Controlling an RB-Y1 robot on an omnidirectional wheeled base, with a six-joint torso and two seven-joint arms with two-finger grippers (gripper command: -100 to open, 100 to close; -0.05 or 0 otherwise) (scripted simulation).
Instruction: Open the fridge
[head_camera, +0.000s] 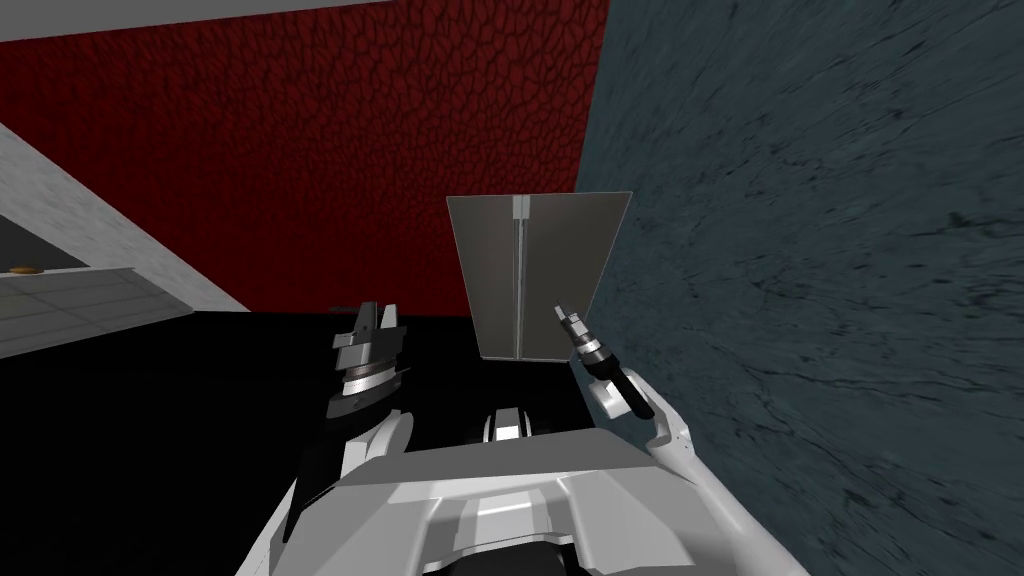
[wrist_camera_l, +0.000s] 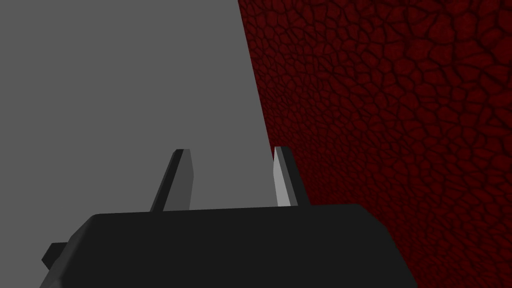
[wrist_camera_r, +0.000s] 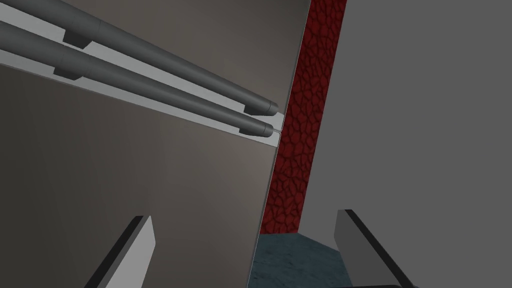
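Note:
The fridge (head_camera: 490, 270) is a grey two-door unit standing against the red wall, with two bar handles (head_camera: 520, 270) along its middle seam. My right gripper (head_camera: 562, 313) is raised in front of the right door, pointing toward its upper part, to the right of the handles. In the right wrist view its fingers (wrist_camera_r: 142, 245) stand wide open with nothing between them, facing the flat grey door (wrist_camera_r: 100, 190); the paired handles (wrist_camera_r: 165, 95) run off beyond the fingertips. My left gripper (head_camera: 377, 312) hangs to the fridge's left, and its fingers (wrist_camera_l: 181, 175) are apart and empty.
A blue-grey wall (head_camera: 800, 300) runs close along my right side, meeting the red wall (head_camera: 300, 150) beside the fridge. A black area (head_camera: 150, 400) lies to the left of the fridge. A pale counter (head_camera: 70, 300) sits far left.

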